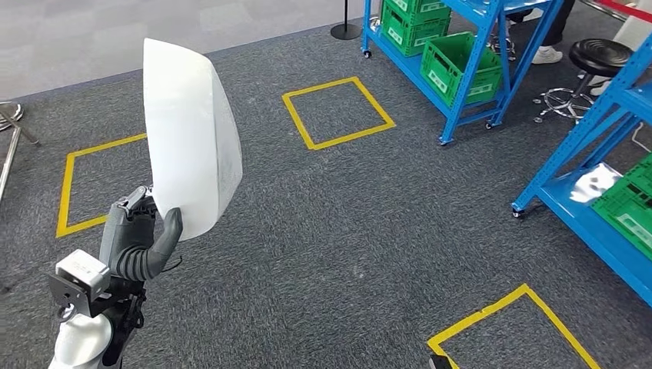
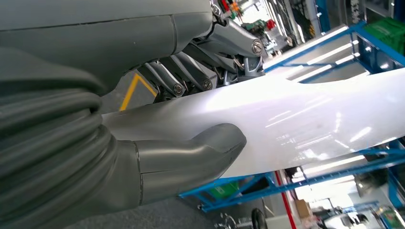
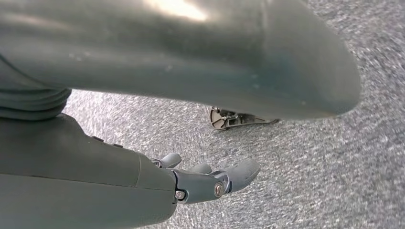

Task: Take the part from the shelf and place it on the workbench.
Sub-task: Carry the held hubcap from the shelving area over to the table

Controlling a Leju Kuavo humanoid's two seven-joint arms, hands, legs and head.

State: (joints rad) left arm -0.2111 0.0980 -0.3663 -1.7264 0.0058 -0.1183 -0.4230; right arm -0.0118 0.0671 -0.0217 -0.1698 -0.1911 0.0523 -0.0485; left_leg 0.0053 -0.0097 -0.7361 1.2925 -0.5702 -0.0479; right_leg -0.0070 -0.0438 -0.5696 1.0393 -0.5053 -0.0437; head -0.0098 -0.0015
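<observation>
Holding: left hand (image 1: pixel 138 238) grips the white part (image 1: pixel 188 134) at its lower edge, thumb on the near face and fingers behind it
Left wrist view: thick grey thumb (image 2: pixel 191 155) presses flat on the glossy white part (image 2: pixel 310 124), darker fingers (image 2: pixel 191 78) wrap the other side
Part: a broad curved white panel, held upright above the carpet at the left of the head view, its top edge well above the hand
Right hand: the right hand (image 3: pixel 210 179) hangs over the grey carpet (image 3: pixel 334 167), fingers loosely apart and holding nothing
Floor: grey carpet (image 1: pixel 346 231) with yellow tape squares, one (image 1: pixel 338 111) ahead, one (image 1: pixel 73 192) partly behind the part, one (image 1: pixel 515 327) at the lower right
Shelves: a blue shelf (image 1: pixel 461 69) ahead on the right carries green crates (image 1: pixel 454 65); a second blue shelf (image 1: pixel 592 223) at the right edge holds another green crate (image 1: pixel 630 204) with a white piece (image 1: pixel 593 183) just beside it
Beyond: a black stool (image 1: pixel 600 58) stands between the two shelves, and a person's shoe (image 1: pixel 547 54) shows near it
</observation>
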